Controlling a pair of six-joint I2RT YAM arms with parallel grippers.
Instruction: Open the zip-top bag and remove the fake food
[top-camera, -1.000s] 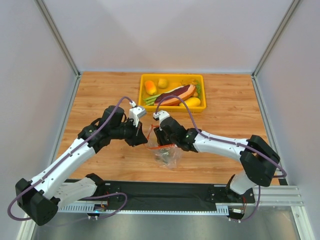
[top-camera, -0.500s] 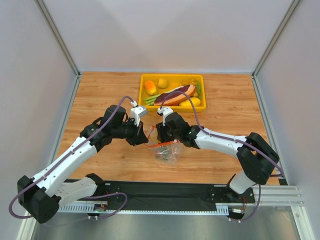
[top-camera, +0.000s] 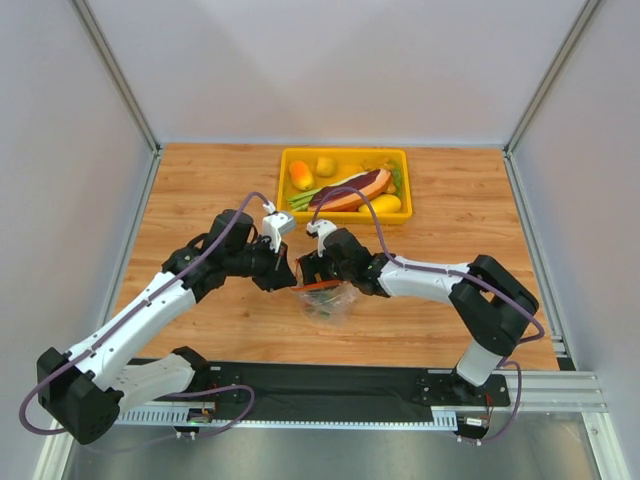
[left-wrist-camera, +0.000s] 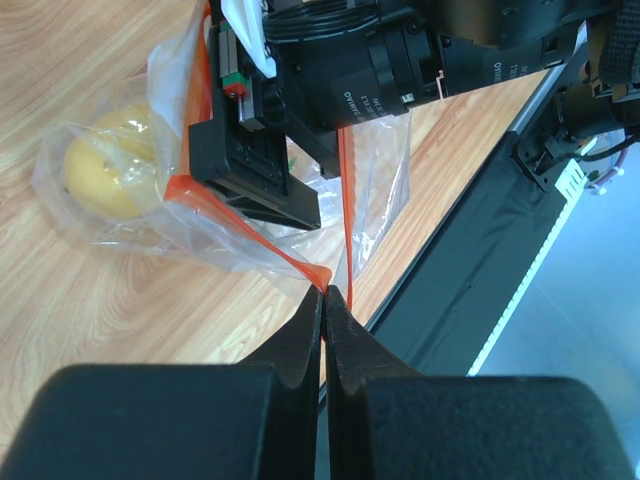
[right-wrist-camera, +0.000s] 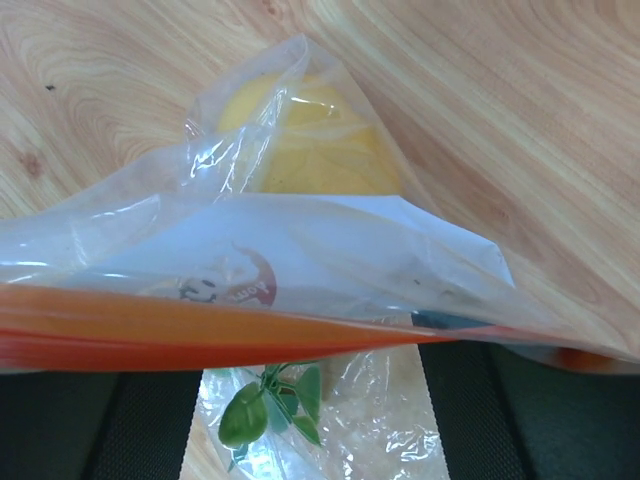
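The zip-top bag lies on the table between my grippers, its red-orange zip strip parted. My left gripper is shut on one end of the strip; it also shows in the top view. My right gripper is open at the bag's mouth, the strip lying across both fingers; it also shows in the left wrist view and the top view. Inside the bag are a yellow fruit and a small green leafy piece.
A yellow tray at the back holds a maroon meat slice, an orange piece, yellow pieces and a leek. The black base rail runs along the table's near edge.
My right gripper has moved left, closer to my left gripper, at the bag's mouth. The bag has shifted slightly left and up. The left gripper has barely moved.
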